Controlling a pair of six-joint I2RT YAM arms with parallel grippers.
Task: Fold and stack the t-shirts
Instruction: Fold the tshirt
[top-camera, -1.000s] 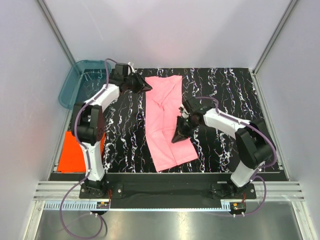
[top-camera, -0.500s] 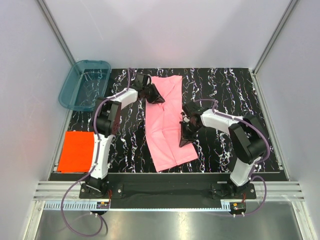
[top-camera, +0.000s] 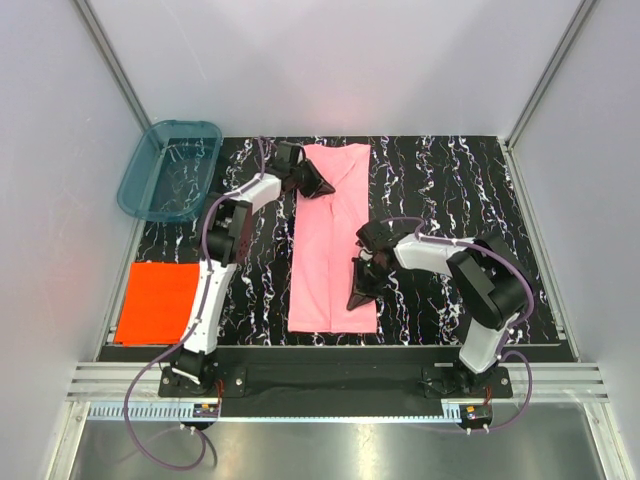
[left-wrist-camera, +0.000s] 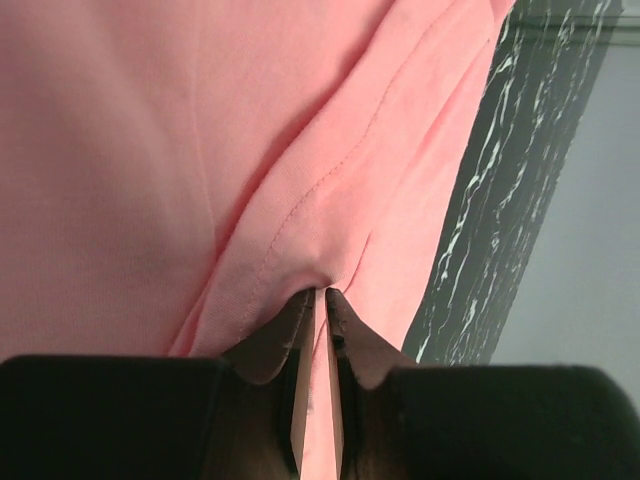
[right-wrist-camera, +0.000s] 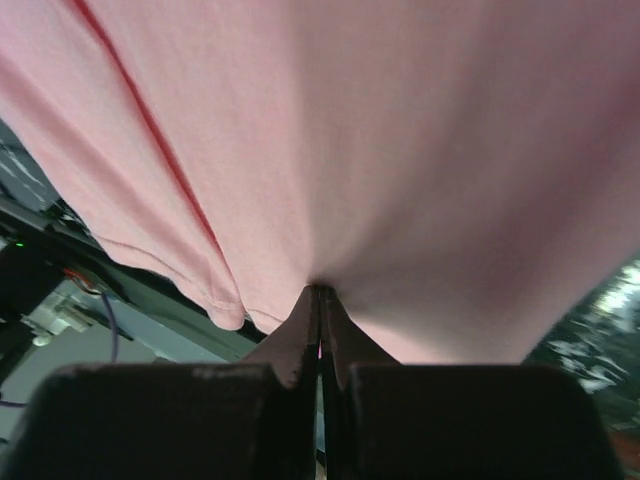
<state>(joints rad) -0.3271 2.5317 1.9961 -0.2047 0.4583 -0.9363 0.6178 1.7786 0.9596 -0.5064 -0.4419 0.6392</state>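
The light pink t-shirt (top-camera: 328, 240) lies as a long narrow strip down the middle of the black marbled table. My left gripper (top-camera: 322, 188) is shut on the middle of the shirt's far part; in the left wrist view the fingertips press against a fold of pink cloth (left-wrist-camera: 250, 150). My right gripper (top-camera: 356, 299) is shut on the shirt's near right edge; in the right wrist view the cloth (right-wrist-camera: 400, 150) lies flat under the closed fingers (right-wrist-camera: 319, 296). The orange-red t-shirt (top-camera: 158, 301) lies folded flat at the table's near left.
A teal see-through tub (top-camera: 170, 170) stands at the far left corner, partly off the table (top-camera: 450, 180). Grey walls and metal frame posts close in the table on three sides. The arm bases sit at the near edge.
Both grippers have pulled the pink shirt straighter and narrower. The left gripper moved right and down onto the middle of the shirt's far part. The right gripper moved nearer and left with the lower edge.
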